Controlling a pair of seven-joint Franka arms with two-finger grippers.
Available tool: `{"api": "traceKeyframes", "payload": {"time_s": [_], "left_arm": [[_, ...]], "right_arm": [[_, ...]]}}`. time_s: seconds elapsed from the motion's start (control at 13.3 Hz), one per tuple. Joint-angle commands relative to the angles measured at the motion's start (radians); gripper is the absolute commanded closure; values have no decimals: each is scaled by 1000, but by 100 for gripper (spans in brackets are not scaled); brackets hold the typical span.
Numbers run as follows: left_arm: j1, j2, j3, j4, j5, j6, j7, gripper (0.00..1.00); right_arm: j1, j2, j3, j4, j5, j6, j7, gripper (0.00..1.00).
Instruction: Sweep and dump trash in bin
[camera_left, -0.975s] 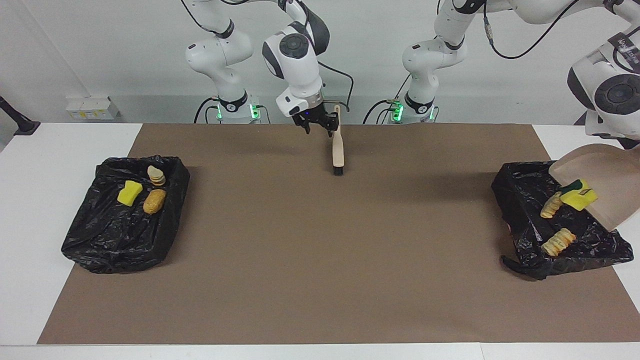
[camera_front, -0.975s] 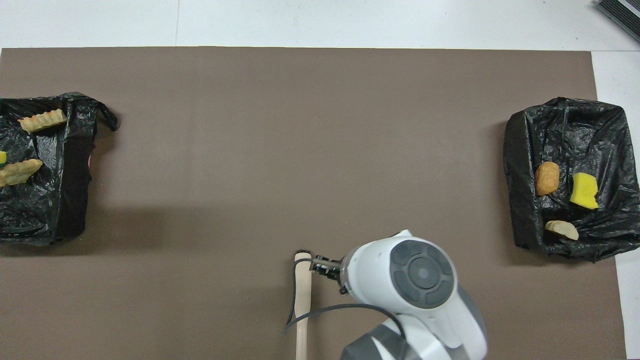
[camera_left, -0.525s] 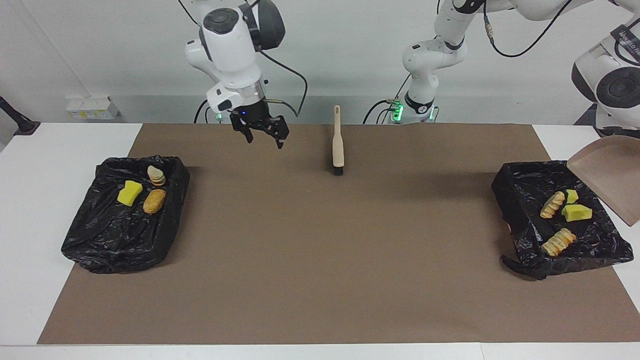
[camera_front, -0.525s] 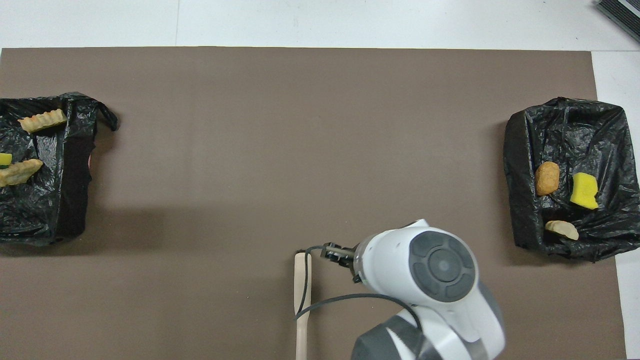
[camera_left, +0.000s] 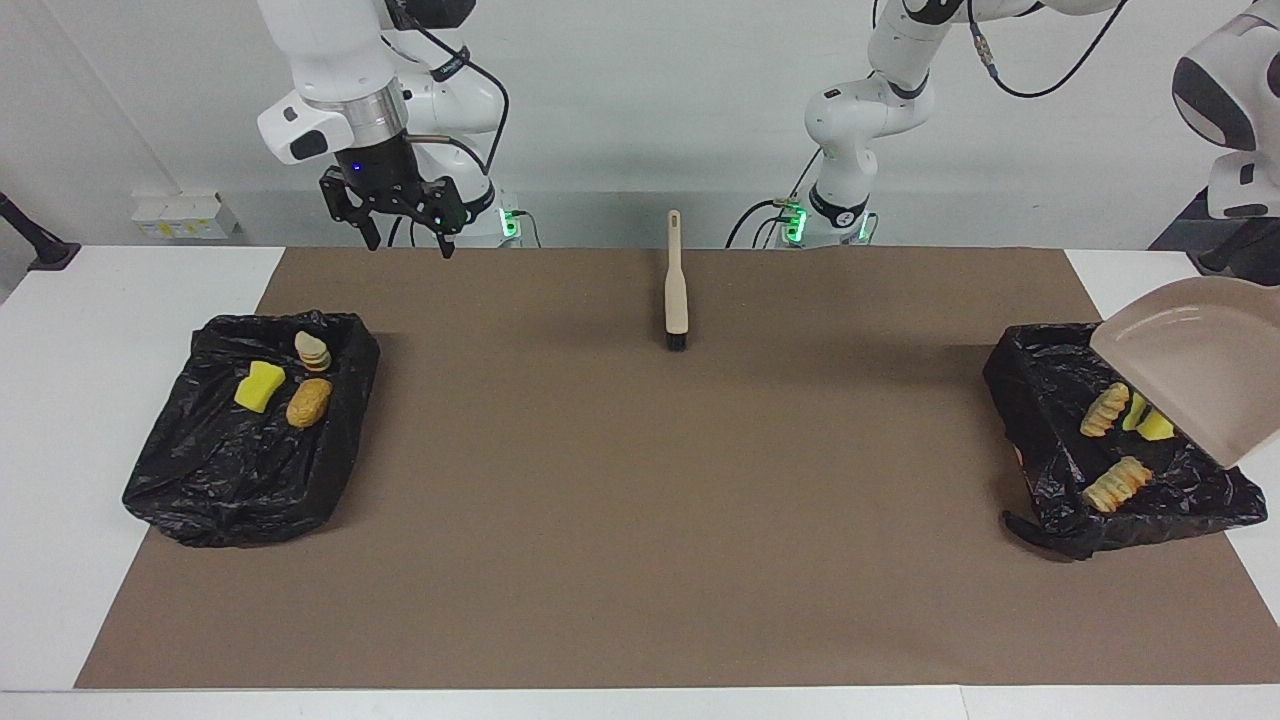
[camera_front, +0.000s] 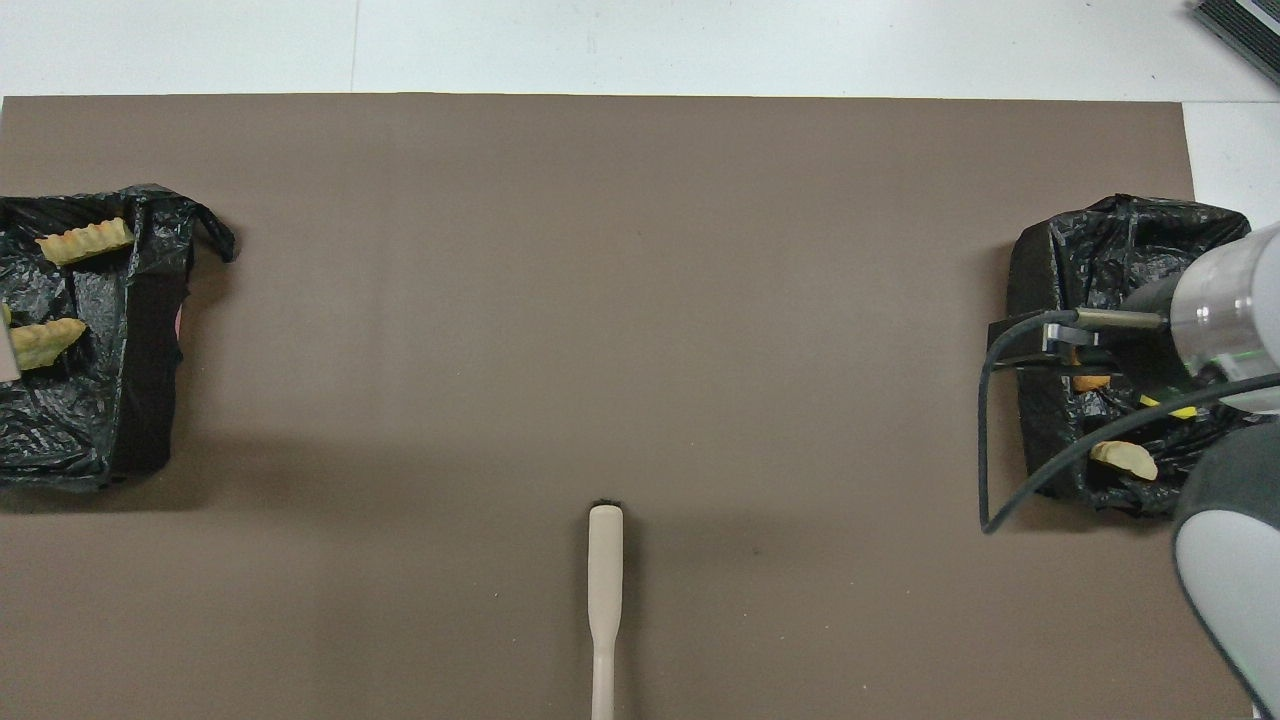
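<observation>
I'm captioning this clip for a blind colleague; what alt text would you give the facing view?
A beige dustpan hangs tilted over a black-lined bin at the left arm's end, with trash in the bin. The open right gripper is raised near a second lined bin that holds three more pieces, and a brush lies mid-mat.

Mat (camera_left: 640, 520) covers most of the bench (camera_left: 110, 290). Brush (camera_left: 676, 290) lies on the mat at the middle of the robots' edge, handle toward the robots. One bin (camera_left: 230, 470) sits at the right arm's end of the mat, holding three pieces of trash (camera_left: 308, 400). Second bin (camera_left: 1060, 490) sits at the left arm's end, with more pieces in it. Dustpan (camera_left: 1200, 360) hangs tilted over that second bin, partly covering its contents. Right gripper (camera_left: 405, 240) is up near the bin at the right arm's end.
</observation>
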Motion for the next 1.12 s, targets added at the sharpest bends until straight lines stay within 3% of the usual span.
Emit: {"api": "traceKeyframes", "payload": {"time_s": [0.0,0.22,0.6,1.05], "left_arm": [[-15,-16,7,14,-136,-50,-61,100],[-15,-67,6,-11,-337,-51,-356,100],[-87,-134,-9,-133,-414,-64,-640,100],[-352,-164,-13,-238,-480,-76,-1215,100]], "right_arm": [[-34,53,7,113,-24,-71,-28,0],[-36,54,-14,156,-27,-106,-28,0],[-39,39,-62,138,-19,-108,-57,0],[-43,15,-65,101,-7,-117,-101,0]]}}
